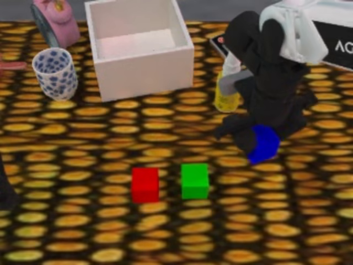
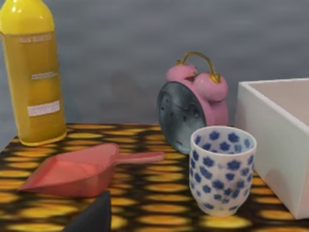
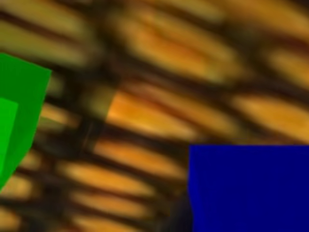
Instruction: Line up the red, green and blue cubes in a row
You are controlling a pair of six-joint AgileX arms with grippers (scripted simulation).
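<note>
The red cube [image 1: 145, 184] and the green cube [image 1: 194, 180] lie side by side on the patterned table near the front middle, a small gap between them. My right gripper [image 1: 259, 137] is shut on the blue cube [image 1: 265, 144], which hangs just above the table to the right of and behind the green cube. In the right wrist view the blue cube [image 3: 248, 188] fills one corner and the green cube [image 3: 19, 116] shows at the opposite edge. My left arm [image 1: 4, 190] is parked at the table's left edge; one dark finger [image 2: 94, 215] shows far off to the side, so the left gripper [image 2: 193, 228] stands open and empty.
A big white box [image 1: 140, 72] stands at the back middle. A blue-flowered cup [image 1: 55, 72] and a pink alarm clock [image 1: 55, 22] are at the back left, with a red scoop [image 2: 72, 169] nearby. A yellow bottle [image 1: 227, 95] stands just behind the right gripper.
</note>
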